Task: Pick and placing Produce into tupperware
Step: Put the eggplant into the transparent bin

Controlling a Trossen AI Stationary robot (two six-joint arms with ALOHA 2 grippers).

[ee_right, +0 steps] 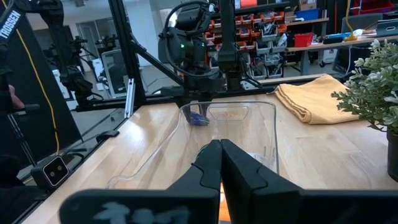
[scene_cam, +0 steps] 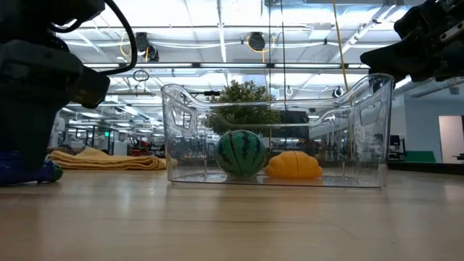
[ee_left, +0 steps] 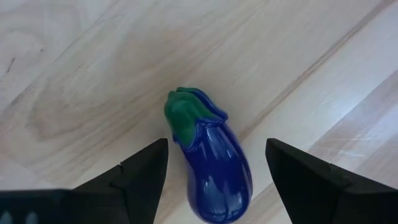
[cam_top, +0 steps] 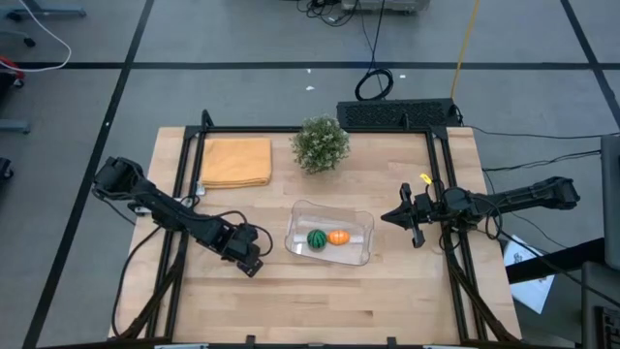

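Left gripper (ee_left: 214, 180) low over the tabletop (cam_top: 387, 291), left of the container (cam_top: 329, 234); jaws apart, straddling the purple eggplant (ee_left: 211, 168), which lies flat, not yet gripped. Advice: centre on the thick body, below the green cap, then close. Melon (cam_top: 317, 238) and orange piece (cam_top: 338, 236) already inside. Right gripper (cam_top: 409, 217) waits right of the container, jaws together.
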